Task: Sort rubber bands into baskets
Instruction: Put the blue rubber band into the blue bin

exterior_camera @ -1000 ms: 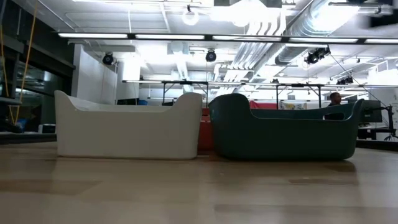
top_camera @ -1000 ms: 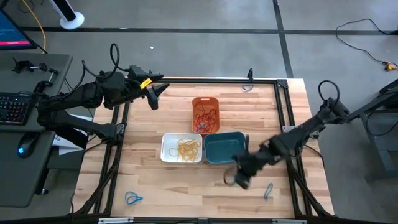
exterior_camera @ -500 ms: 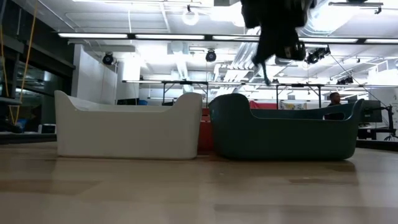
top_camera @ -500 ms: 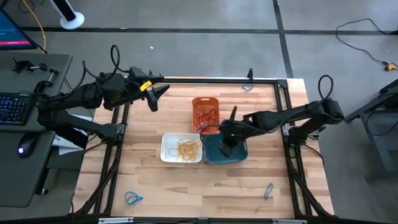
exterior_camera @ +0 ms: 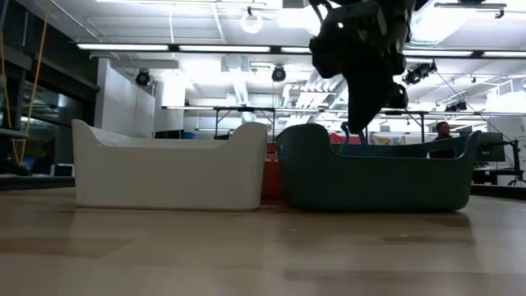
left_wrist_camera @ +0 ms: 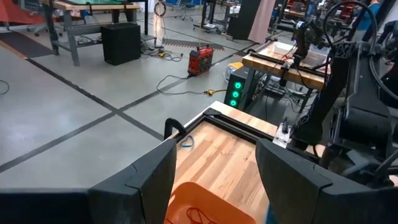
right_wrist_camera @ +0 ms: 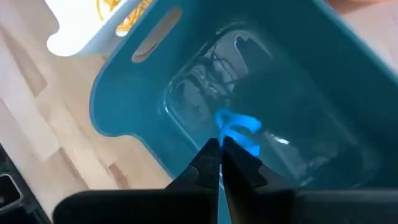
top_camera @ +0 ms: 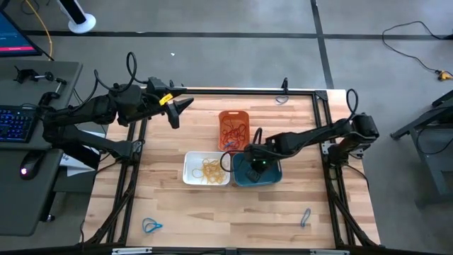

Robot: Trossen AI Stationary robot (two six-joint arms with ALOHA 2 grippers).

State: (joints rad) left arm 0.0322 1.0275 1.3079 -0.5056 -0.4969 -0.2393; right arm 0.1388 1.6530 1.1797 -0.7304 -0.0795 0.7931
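At the far left corner of the wooden counter [top_camera: 177,212] my left end effector [top_camera: 177,108] waits in the air with its fingers apart, holding nothing. A small blue elastic rubber band [top_camera: 151,226] lies alone near the counter's front left corner, not yet sorted. Toward the middle, the white rounded plastic basket [top_camera: 190,170] holds a tangle of thin yellow rubber bands [top_camera: 214,168], and beyond it the orange-red plastic basket [top_camera: 233,115] holds the red and orange bands [top_camera: 234,132]. Just right of the white one, touching it, stands the teal-blue plastic basket [top_camera: 272,176]. My right end effector [right_wrist_camera: 220,149] hangs over its inside, fingers pinched together on a thin blue rubber band [right_wrist_camera: 239,130] that dangles just above the floor. I judge this the drop step: next I should part those fingers, let the band fall clear inside, then lift away. Farther right, another bluish band [top_camera: 305,217] lies on the counter, awaiting pickup.
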